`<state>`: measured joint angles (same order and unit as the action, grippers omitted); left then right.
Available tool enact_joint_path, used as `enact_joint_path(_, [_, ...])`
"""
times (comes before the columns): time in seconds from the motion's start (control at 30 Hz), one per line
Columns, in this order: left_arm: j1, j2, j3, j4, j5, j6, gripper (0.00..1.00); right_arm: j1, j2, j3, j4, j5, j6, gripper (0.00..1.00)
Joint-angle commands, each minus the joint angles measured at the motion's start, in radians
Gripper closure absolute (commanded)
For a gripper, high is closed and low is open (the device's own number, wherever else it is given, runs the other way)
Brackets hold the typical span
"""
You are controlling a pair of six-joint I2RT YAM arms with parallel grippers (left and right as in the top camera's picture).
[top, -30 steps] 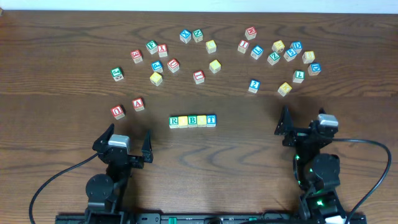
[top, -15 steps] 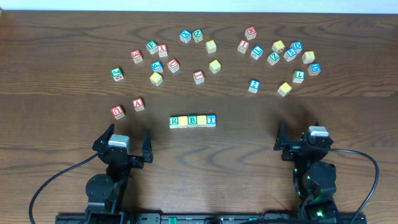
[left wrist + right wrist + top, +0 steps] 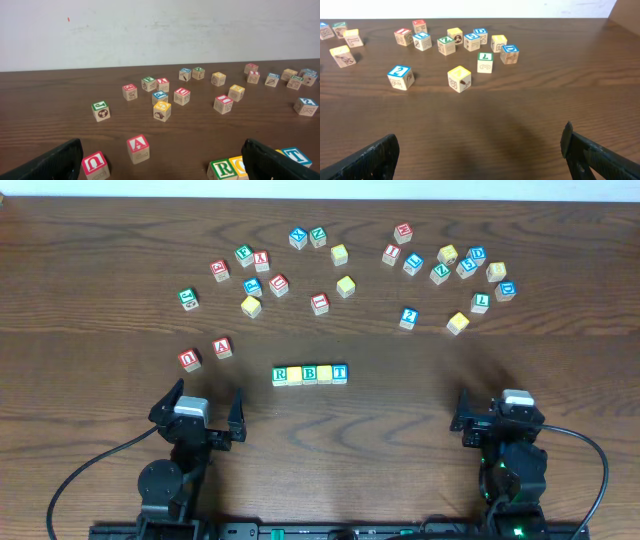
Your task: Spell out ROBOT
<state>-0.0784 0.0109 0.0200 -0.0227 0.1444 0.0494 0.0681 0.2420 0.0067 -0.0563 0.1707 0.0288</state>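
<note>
A row of letter blocks stands at mid-table: green R [image 3: 281,374], a yellow block [image 3: 295,374], green B [image 3: 310,373], a second yellow block [image 3: 325,373], and blue T [image 3: 340,372]. In the left wrist view I see the R [image 3: 222,169], part of a yellow O [image 3: 239,164] and the T [image 3: 296,156]. My left gripper [image 3: 205,404] is open and empty, near the front edge, left of the row; it also shows in its wrist view [image 3: 162,167]. My right gripper [image 3: 497,412] is open and empty at the front right, over bare wood [image 3: 480,155].
Two red blocks, one marked A [image 3: 222,347] and one [image 3: 189,359] beside it, lie just ahead of my left gripper. Several loose letter blocks are scattered across the back, from the green one [image 3: 187,298] at left to the cluster at right [image 3: 470,265].
My right arm has drawn back toward the front edge and settled lower. The left arm and all the blocks have not moved.
</note>
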Motion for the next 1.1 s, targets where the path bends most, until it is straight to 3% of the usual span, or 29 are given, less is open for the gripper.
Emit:
enact_joint_path(0.0, [0.005, -0.006, -0.015, -0.037, 0.024, -0.001, 0.0, -0.018, -0.021, -0.001, -0.008, -0.014, -0.027, 0.01])
enact_joint_path(0.63, [0.005, -0.006, -0.015, -0.037, 0.024, -0.001, 0.01, -0.069, -0.238, -0.001, -0.011, -0.032, -0.027, 0.01])
enact_joint_path(1.07, [0.005, -0.006, -0.015, -0.037, 0.024, -0.001, 0.01, -0.069, -0.237, -0.001, -0.008, -0.039, -0.026, 0.01])
